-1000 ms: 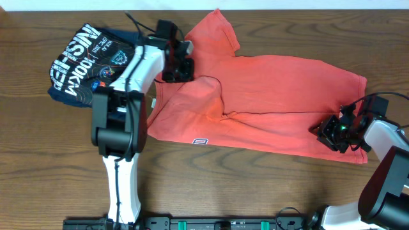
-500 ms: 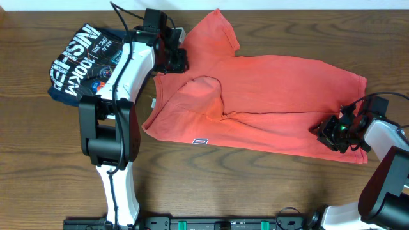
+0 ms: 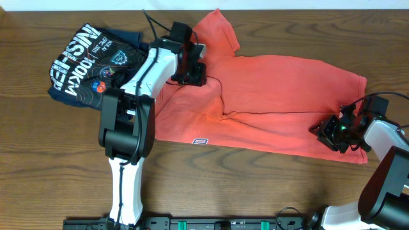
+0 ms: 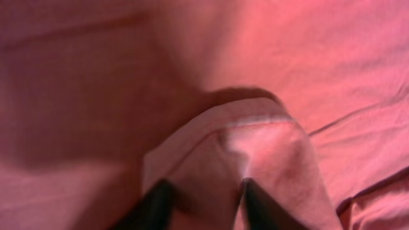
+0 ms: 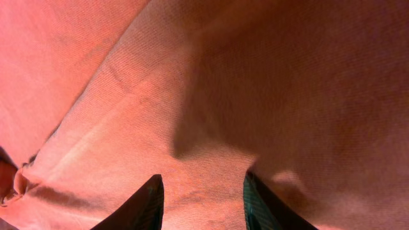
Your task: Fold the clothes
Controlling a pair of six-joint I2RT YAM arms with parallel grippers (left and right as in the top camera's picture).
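The coral-red T-shirt lies spread across the table, its small hem patch at the front edge. Its lettering and neck tag are hidden. My left gripper is over the shirt's upper left part, by the sleeve, closing on a raised fold of the cloth; the hemmed fold shows between its fingers in the left wrist view. My right gripper sits low on the shirt's lower right corner. In the right wrist view coral cloth fills the gap between its fingers.
A dark navy folded shirt with white lettering lies at the far left, close to my left arm. The table's back edge runs just behind the coral sleeve. Bare wood lies in front of the shirt.
My left gripper swung back and left, then right onto the shirt. The right arm has not moved.
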